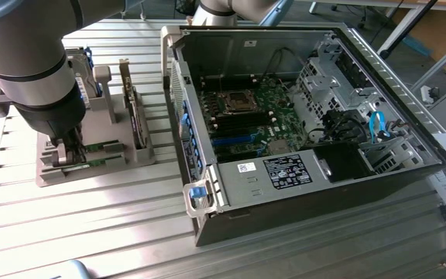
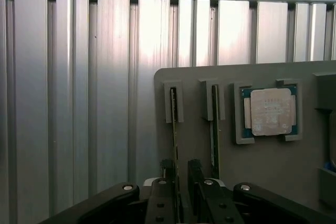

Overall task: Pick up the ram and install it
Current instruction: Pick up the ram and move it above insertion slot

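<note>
The hand is open only a little, one finger on each side of the ram. The ram stands on its thin edge in the gray holder on the desk. Its long side points straight away from the hand.

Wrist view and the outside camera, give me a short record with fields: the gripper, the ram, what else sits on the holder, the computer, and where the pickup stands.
gripper: gripper open, lowered over the gray holder, straddling one ram stick
ram: that stick stands on edge in its slot; second ram stick beside it, also slotted
also on holder: processor chip in its recess
computer: computer case lying open, motherboard exposed
pickup: ram not yet gripped or lifted
</note>
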You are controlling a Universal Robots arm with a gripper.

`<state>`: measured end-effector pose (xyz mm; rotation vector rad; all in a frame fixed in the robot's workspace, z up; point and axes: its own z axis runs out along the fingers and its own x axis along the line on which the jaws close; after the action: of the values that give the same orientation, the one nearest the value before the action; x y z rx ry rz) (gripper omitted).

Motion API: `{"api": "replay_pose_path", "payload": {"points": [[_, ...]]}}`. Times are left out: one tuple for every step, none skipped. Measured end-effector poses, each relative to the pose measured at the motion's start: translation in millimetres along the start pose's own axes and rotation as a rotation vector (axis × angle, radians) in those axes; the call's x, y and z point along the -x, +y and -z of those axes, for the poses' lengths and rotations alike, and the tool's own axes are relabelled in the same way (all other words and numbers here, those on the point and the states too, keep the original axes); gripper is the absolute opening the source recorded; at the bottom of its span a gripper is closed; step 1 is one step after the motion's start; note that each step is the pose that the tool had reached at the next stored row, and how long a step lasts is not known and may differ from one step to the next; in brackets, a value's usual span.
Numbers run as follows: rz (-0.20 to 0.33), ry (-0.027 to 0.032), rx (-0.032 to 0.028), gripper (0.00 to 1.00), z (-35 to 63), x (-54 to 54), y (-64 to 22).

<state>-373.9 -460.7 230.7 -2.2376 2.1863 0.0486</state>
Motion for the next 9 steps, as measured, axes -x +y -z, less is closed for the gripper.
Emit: {"api": "replay_pose_path", "payload": {"points": [[0.002, 0.0001, 0.0001, 0.25, 0.0, 0.0, 0.0], [0.006, 0.0002, 0.0003, 0.25, 0.0, 0.0, 0.0], [0.01, 0.0002, 0.0004, 0.25, 0.0, 0.0, 0.0], [0.014, 0.0003, 0.0006, 0.25, 0.0, 0.0, 0.0], [0.019, 0.0003, 0.0006, 0.25, 0.0, 0.0, 0.0], [0.021, 0.0003, 0.0007, 0.25, 0.0, 0.0, 0.0], [0.022, 0.0003, 0.0007, 0.25, 0.0, 0.0, 0.0], [0.022, 0.0003, 0.0007, 0.25, 0.0, 0.0, 0.0], [0.022, 0.0003, 0.0007, 0.25, 0.0, 0.0, 0.0]]}}
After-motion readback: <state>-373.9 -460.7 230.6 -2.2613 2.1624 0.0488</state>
